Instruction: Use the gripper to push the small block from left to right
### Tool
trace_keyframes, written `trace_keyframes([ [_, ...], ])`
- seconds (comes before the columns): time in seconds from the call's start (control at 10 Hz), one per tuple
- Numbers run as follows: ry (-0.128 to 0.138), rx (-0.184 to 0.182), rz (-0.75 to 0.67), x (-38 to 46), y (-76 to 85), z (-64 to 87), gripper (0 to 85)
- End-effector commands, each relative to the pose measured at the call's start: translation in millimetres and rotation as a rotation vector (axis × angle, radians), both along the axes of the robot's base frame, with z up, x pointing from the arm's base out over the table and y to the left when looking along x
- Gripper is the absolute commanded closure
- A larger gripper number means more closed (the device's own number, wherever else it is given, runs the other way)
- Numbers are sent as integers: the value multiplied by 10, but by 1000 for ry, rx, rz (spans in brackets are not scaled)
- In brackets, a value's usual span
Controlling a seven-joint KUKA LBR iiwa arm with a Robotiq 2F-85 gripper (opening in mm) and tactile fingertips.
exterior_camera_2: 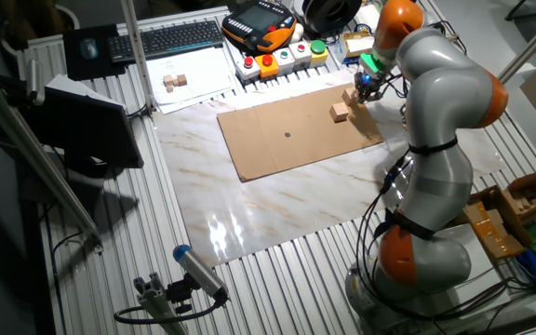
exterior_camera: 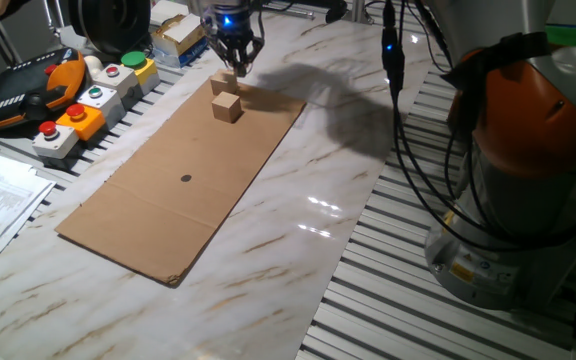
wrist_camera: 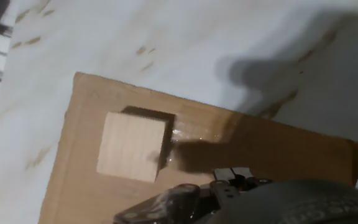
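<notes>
Hovering over the far end of the cardboard sheet (exterior_camera: 183,180), my jaws (exterior_camera: 236,66) hang low above one small wooden block (exterior_camera: 223,86), blue light lit above them. Their tips look drawn near together; whether they touch the block I cannot tell. A second block (exterior_camera: 228,106) sits just beside the first, nearer the sheet's middle. The sheet lies on the marble table (exterior_camera: 298,240).

One fixed view looks low and near across the tabletop (exterior_camera: 298,250); the other looks down from high, farther off. Both share the cardboard sheet (exterior_camera: 168,195); the hand view faces it close.
</notes>
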State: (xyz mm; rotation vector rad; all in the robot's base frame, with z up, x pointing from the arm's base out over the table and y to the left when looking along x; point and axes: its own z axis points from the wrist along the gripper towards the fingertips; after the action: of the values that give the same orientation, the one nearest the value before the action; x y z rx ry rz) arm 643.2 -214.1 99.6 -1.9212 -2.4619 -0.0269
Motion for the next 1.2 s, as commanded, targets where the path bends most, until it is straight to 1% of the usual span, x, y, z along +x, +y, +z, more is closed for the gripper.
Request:
trace_keyframes([
  [0.0, 0, 6, -1, 34, -2, -8, 843],
  [0.3, -3, 9, 1, 162, 5, 11, 843],
  [0.5, 5, 7, -4, 253, 31, 40, 843],
  [0.7, 8, 4, 4, 324, 39, 0, 843],
  [0.8, -1, 6, 24, 340, 39, -6, 820],
  [0.9, -17, -1, 11, 349, 41, 0, 637],
  [1.0, -28, -2, 0, 349, 43, 6, 507],
  [1.1, -39, -3, -31, 355, 43, 5, 227],
])
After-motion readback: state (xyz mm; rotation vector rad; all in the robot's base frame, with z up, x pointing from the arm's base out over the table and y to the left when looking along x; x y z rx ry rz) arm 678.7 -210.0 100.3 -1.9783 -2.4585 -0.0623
